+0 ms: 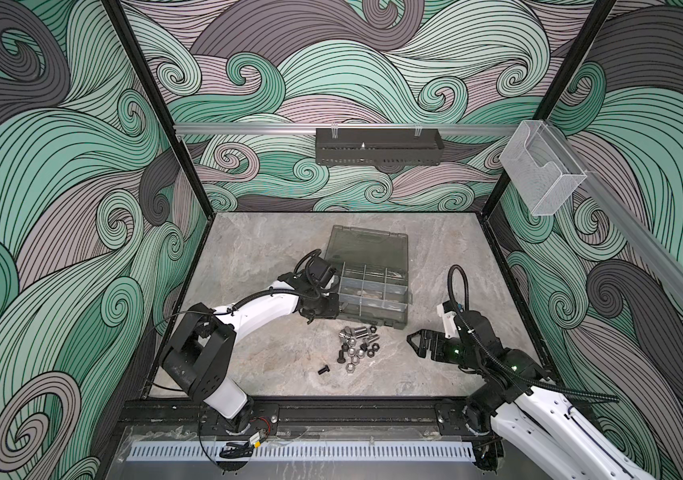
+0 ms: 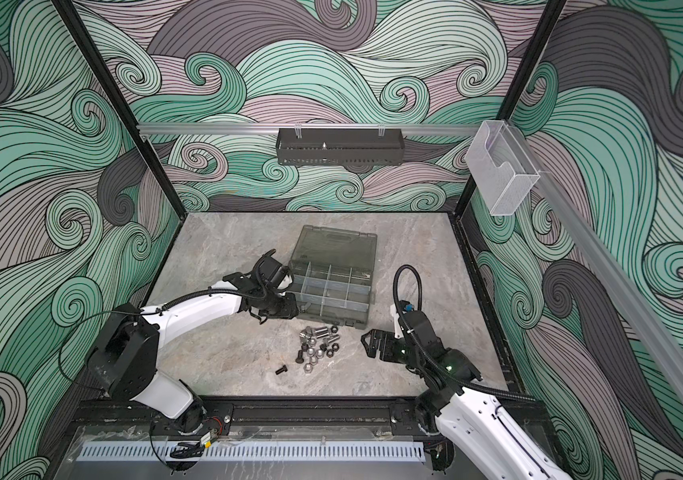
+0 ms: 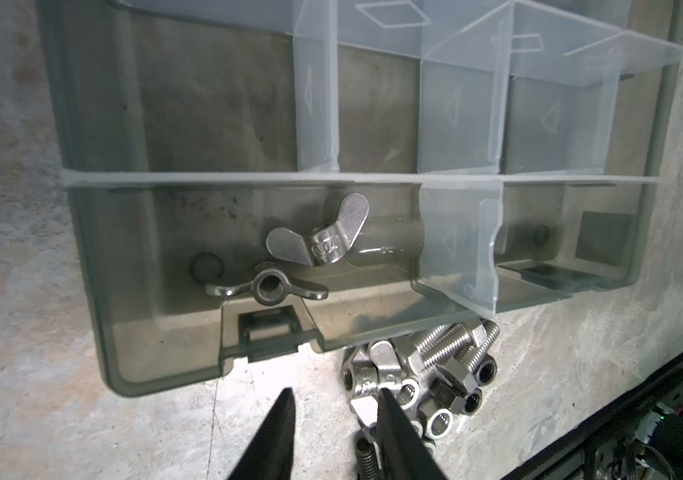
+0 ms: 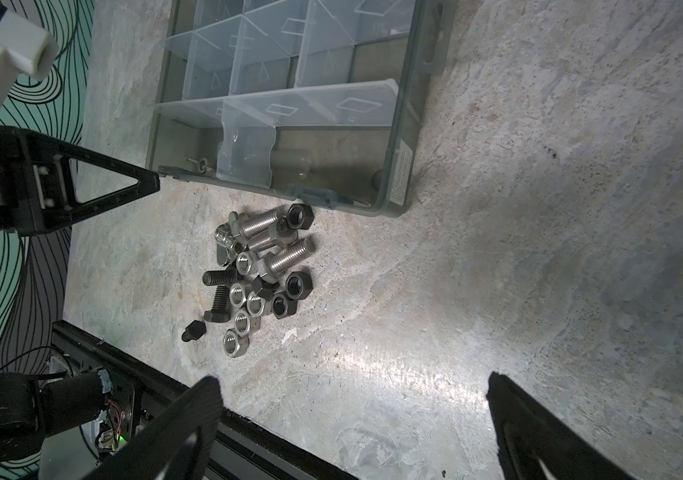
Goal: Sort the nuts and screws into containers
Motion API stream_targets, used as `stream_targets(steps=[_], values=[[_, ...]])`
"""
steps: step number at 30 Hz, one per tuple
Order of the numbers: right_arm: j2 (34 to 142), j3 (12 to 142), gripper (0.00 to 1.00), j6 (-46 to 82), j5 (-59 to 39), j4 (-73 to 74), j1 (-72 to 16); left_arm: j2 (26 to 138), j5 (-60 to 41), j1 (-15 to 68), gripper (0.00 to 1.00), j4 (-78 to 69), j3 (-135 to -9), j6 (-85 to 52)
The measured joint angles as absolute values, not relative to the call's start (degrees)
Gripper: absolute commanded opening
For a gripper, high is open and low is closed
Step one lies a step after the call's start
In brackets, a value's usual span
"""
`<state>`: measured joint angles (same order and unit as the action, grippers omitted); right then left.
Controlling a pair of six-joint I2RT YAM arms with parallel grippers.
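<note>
A loose pile of screws and nuts (image 1: 355, 344) (image 2: 318, 345) (image 4: 262, 270) lies on the stone table in front of the grey organizer case (image 1: 373, 321) (image 2: 333, 322). One black screw (image 1: 323, 369) (image 4: 193, 331) lies apart, nearer the front. The case's containers (image 3: 190, 224) are mostly bare; the front-left one holds two silver wing nuts (image 3: 319, 245). My left gripper (image 3: 335, 392) (image 1: 317, 313) hovers open at the case's front-left corner, with the pile's edge in view between its fingers. My right gripper (image 4: 352, 384) (image 1: 418, 343) stands wide open to the right of the pile.
The case's lid (image 1: 366, 247) lies open flat behind it. A black perforated tray (image 1: 377, 151) hangs on the back wall rail and a silver-white wire-mesh holder (image 1: 541, 174) on the right rail. A black frame rail (image 1: 331, 409) runs along the table's front edge.
</note>
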<state>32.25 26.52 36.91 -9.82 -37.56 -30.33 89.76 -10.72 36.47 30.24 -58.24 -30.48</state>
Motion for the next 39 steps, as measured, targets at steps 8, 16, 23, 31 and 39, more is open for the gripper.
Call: stream_targets(steps=[8,16,23,31,39], values=[[32.27,26.5,1.0,37.15,-9.82,-37.54,-30.33,89.25,-11.68,38.59,0.38,29.93,-56.12,-30.76],[32.14,26.5,1.0,37.52,-9.82,-37.54,-30.33,90.28,-12.08,41.47,0.38,29.65,-55.9,-31.53],[32.08,26.5,1.0,37.58,-9.82,-37.56,-30.33,92.97,-12.01,42.59,0.37,29.15,-55.9,-31.55],[31.97,26.5,1.0,37.71,-9.82,-37.58,-30.33,96.38,-10.02,44.34,0.37,29.21,-56.07,-31.38],[31.68,26.37,1.0,37.78,-9.82,-37.58,-30.33,98.41,-9.19,44.82,0.35,28.93,-57.28,-31.27]])
